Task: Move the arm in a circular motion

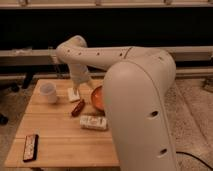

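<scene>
Wooden worktop (60, 145), light plank surface. Left to right on it: a dark flat rectangular device (31, 147) near the front left corner; a translucent white cup (49, 92) standing upright toward the back left, contents not discernible; a small white block (73, 94) just right of the cup; a dark reddish elongated item (78, 107) lying tilted, just in front of the block; a white packaged item (94, 122) lying flat near the worktop's middle; an orange-red bowl (98, 98) behind it, its right part hidden by the arm, contents not visible. The arm (137, 100) is cream-white, built of thick rounded tube segments with small dark screw holes. Its largest segment fills the right foreground and covers the worktop's right side. From there a long segment runs leftward to a bulbous joint over the back of the worktop, then a shorter segment drops downward. The claw (76, 91) sits at that lower end, directly over the white block and between the cup and the bowl; whether it touches the block cannot be told, and its fingers stand partly apart. Behind the worktop: a dark wall with pale horizontal rails.
</scene>
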Robot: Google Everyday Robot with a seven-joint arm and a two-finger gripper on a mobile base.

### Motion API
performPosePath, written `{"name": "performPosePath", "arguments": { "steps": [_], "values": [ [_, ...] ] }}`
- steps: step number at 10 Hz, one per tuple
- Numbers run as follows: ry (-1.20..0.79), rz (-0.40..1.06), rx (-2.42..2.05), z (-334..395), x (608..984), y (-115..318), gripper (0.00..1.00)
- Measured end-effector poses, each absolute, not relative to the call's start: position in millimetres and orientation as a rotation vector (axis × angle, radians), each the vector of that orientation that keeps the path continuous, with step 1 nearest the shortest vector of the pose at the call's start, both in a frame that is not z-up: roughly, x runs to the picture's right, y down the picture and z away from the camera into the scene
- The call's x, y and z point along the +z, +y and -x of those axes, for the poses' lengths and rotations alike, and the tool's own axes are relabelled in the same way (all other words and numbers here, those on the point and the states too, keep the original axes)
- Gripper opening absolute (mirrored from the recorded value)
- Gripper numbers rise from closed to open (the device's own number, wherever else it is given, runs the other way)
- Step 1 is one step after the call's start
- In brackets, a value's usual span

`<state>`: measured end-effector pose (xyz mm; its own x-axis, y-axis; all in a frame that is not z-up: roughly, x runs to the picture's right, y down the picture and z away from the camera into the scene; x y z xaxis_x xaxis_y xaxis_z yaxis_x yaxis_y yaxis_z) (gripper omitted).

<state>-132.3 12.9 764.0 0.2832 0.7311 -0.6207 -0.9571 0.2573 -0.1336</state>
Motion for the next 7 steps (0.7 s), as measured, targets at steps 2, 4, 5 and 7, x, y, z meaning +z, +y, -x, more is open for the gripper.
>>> {"name": "performPosePath", "arguments": {
  "steps": [2,4,5,7],
  "values": [
    [0.485,0.546,1.188,141,753,22,0.65],
    [0.489,0.544,1.162,146,737,36,0.65],
    [0.488,0.546,1.154,150,731,43,0.65],
    [0.482,0.551,1.138,162,712,62,0.65]
  ]
}}
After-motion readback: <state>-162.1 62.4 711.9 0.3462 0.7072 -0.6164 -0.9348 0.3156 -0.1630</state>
